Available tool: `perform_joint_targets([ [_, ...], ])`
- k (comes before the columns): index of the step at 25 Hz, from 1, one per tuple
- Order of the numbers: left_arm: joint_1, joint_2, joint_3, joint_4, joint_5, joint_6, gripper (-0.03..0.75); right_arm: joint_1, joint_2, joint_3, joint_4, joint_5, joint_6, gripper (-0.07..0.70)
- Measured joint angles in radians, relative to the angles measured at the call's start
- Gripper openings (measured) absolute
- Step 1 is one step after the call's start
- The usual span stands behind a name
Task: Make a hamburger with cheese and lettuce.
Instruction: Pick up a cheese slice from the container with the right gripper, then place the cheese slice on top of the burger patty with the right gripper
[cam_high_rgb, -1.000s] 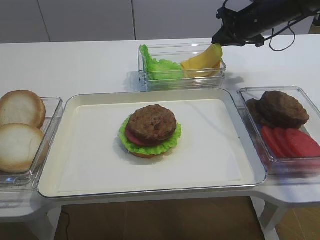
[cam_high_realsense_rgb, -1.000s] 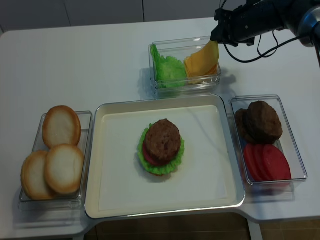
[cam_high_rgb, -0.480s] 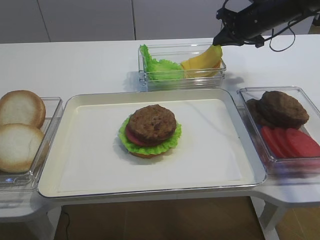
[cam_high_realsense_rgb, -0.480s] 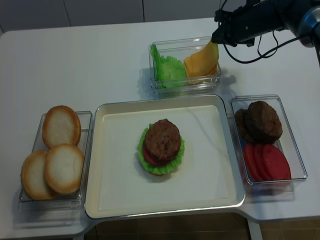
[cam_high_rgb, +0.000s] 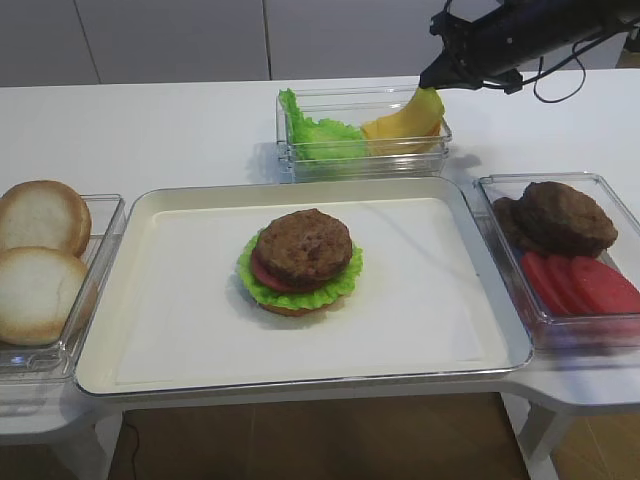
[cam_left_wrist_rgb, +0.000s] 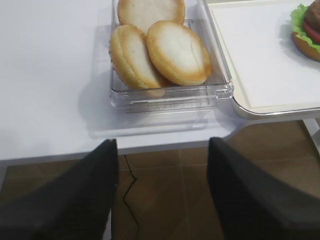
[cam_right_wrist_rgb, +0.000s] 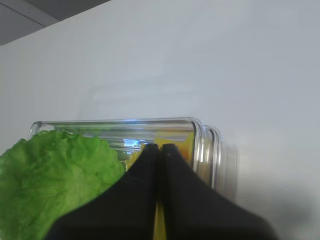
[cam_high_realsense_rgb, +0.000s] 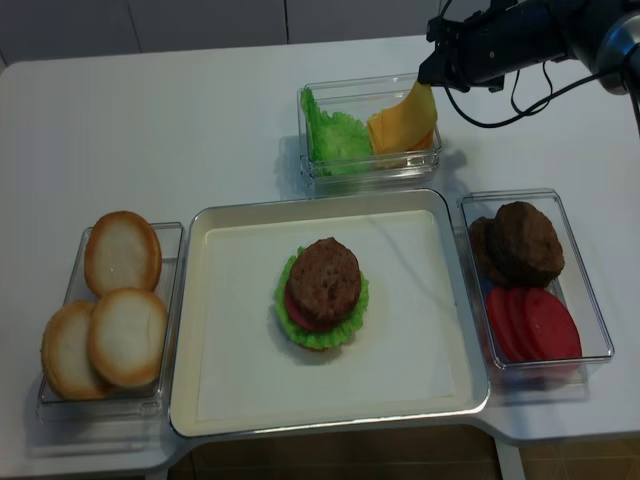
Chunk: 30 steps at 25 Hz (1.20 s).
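Pinching the cheese (cam_high_realsense_rgb: 405, 120) in my right claw (cam_high_realsense_rgb: 428, 78), left claw (cam_left_wrist_rgb: 162, 185) apart; the hamburger (cam_high_realsense_rgb: 322, 292) lacks cheese and top bun.

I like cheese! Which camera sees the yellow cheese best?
The realsense high view: the cheese shows its flat face, pinched by the right gripper. The other high view sees it edge-on; the right wrist, a sliver; the left wrist, nothing.

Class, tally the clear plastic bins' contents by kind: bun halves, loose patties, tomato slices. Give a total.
Bun halves: 3
Loose patties: 2
Tomato slices: 3
Total: 8
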Motion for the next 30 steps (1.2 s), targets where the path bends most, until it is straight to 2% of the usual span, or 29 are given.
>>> perform_joint_targets([
  [12,0.000,0.000,0.000,0.000,0.000,0.000,0.424,0.000,-0.028,0.000,-0.016,0.008,-0.003,0.004],
  [17,0.000,0.000,0.000,0.000,0.000,0.000,0.424,0.000,-0.072,0.000,-0.067,0.033,-0.003,0.004],
  [30,0.000,0.000,0.000,0.000,0.000,0.000,0.424,0.000,-0.179,0.000,-0.080,0.093,-0.003,0.003],
])
